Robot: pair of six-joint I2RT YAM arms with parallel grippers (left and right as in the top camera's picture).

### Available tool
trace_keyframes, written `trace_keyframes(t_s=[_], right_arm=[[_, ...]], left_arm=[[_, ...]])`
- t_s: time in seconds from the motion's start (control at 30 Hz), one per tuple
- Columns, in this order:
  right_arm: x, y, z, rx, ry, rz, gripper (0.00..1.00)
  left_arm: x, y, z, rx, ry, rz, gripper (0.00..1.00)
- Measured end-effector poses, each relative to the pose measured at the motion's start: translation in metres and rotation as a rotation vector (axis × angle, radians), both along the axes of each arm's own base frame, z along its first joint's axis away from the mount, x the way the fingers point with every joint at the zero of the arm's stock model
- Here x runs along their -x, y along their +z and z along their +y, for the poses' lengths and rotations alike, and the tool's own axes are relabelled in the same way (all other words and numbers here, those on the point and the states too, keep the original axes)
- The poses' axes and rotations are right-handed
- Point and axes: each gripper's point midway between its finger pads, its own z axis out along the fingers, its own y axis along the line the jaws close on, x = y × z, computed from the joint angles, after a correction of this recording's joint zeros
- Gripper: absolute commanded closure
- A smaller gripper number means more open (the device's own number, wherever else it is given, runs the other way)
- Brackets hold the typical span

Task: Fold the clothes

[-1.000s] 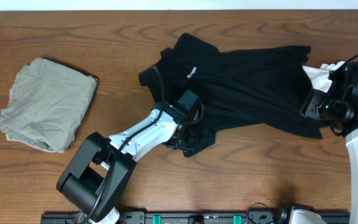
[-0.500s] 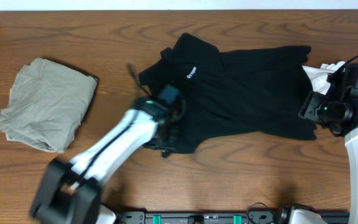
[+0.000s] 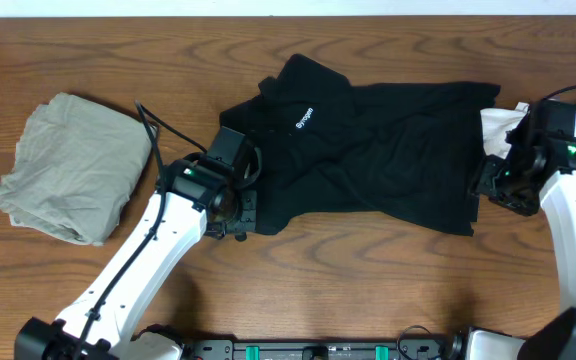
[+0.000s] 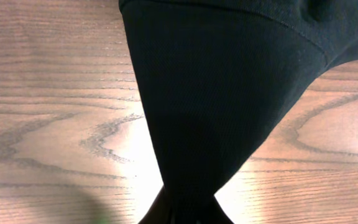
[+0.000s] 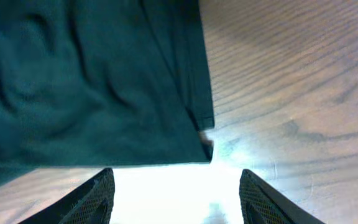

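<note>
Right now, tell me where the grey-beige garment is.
Overhead view: the grey-beige garment lies far left on the table, apart from the black garment, left of the left gripper.

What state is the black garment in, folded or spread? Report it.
Spread, not folded: the black garment lies wide and rumpled, its near corner bunched in the left gripper.

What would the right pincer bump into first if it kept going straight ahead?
Probably the hem of the black shirt just ahead of the open right pincer; depth is unclear, so the table may come first.
</note>
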Motion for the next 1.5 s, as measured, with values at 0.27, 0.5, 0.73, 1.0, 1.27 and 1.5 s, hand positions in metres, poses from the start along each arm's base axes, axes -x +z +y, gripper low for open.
trace_keyframes(t_s=[0.27,0.5,0.73,1.0,1.27,1.5], right_arm=[[-0.007,-0.044,-0.001,-0.004,-0.007,0.014,0.44],[0.009,-0.078,0.002,-0.017,-0.007,0.063,0.44],[0.023,-0.1,0.005,-0.021,-0.007,0.081,0.44],[0.029,-0.115,0.01,-0.035,0.004,0.064,0.56],[0.021,-0.114,0.013,-0.055,0.01,0.029,0.65],[0.02,-0.114,0.015,-0.068,0.013,0.023,0.95]], left_arm=[[0.013,-0.019,0.009,-0.042,0.002,0.051,0.94],[0.03,-0.042,0.018,-0.071,0.001,0.103,0.94],[0.026,-0.044,0.016,-0.064,0.002,0.086,0.94],[0.025,-0.044,0.016,-0.064,0.002,0.081,0.94],[0.025,-0.044,0.016,-0.064,0.002,0.081,0.94],[0.025,-0.044,0.016,-0.064,0.002,0.081,0.94]])
